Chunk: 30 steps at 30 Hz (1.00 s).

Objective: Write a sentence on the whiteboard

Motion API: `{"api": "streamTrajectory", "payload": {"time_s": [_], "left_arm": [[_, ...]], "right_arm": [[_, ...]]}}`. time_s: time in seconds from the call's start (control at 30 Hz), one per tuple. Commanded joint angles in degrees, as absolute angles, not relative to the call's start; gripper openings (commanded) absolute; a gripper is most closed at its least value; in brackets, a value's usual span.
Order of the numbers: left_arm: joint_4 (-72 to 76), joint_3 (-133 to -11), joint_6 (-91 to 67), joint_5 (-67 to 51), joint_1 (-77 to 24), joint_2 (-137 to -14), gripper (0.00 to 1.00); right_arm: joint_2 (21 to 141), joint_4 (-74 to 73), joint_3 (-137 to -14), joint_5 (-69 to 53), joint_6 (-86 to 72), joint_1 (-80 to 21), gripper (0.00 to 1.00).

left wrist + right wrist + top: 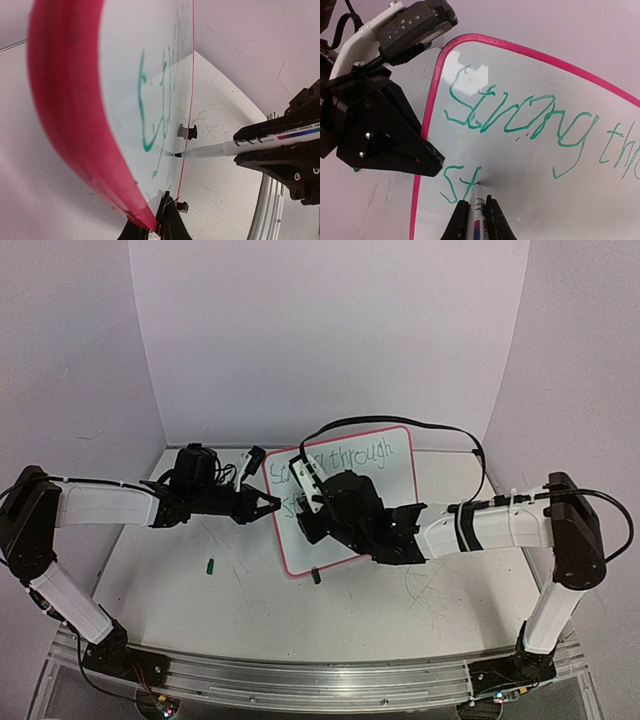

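Note:
The whiteboard (392, 480), white with a pink rim, stands tilted up off the table. My left gripper (270, 506) is shut on its left edge; the pink rim (75, 115) runs down into the left gripper (162, 212). My right gripper (478, 202) is shut on a white marker (479, 212) whose tip touches the board. The sentence (520, 115) in green reads "Strong th…" on the top line, with "St" (457, 185) below it beside the tip. In the left wrist view the marker (220, 149) meets the whiteboard (150, 75) from the right.
A small green cap (211, 565) lies on the table left of the board. A black clip foot (315, 575) sits at the board's lower corner. A black cable (440, 430) arcs over the board's top edge. Grey scribbles mark the tabletop (430, 590).

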State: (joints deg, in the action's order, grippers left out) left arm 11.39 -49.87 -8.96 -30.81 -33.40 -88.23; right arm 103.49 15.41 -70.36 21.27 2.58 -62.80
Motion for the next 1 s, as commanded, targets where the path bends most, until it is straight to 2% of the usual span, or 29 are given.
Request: {"api": "streamTrajectory", "payload": {"time_s": [0.0,0.1,0.33,0.97], "left_arm": [[8.0,-50.1,-3.6,-19.2,-32.3,-88.4,0.0],[8.0,-50.2,-3.5,-19.2,-32.3,-88.7,0.0],[8.0,-50.1,-3.4,-19.0,-32.3,-87.8,0.0],[7.9,-50.2,-3.3,-18.6,-32.3,-88.5,0.0]], "right_arm": [[93.0,21.6,-64.3,16.3,0.6,-62.1,0.0],[88.9,25.7,-60.9,5.1,2.8,-61.3,0.0],[92.3,22.0,-63.7,3.7,8.2,-60.4,0.0],[97.4,18.0,-67.0,5.9,8.4,-60.7,0.0]]}}
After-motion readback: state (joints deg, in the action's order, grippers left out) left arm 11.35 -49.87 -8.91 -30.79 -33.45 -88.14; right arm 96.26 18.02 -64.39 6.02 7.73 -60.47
